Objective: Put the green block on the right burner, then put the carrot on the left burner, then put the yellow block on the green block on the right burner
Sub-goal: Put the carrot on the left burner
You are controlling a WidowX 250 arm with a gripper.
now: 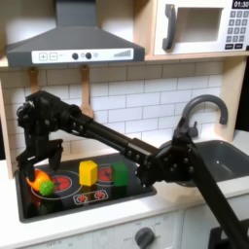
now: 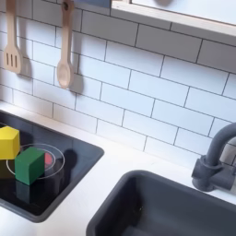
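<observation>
First exterior view: carrot [image 1: 42,183] lies on left burner [image 1: 56,183], orange body leftward, green end right; gripper [image 1: 41,161] above, state unclear.

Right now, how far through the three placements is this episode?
Done: the green block sits on the right burner. In hand: the carrot is over the left burner in the first exterior view, under the gripper; whether it is released or gripped is unclear. Left: the yellow block stands beside the green block, not stacked on it.
</observation>
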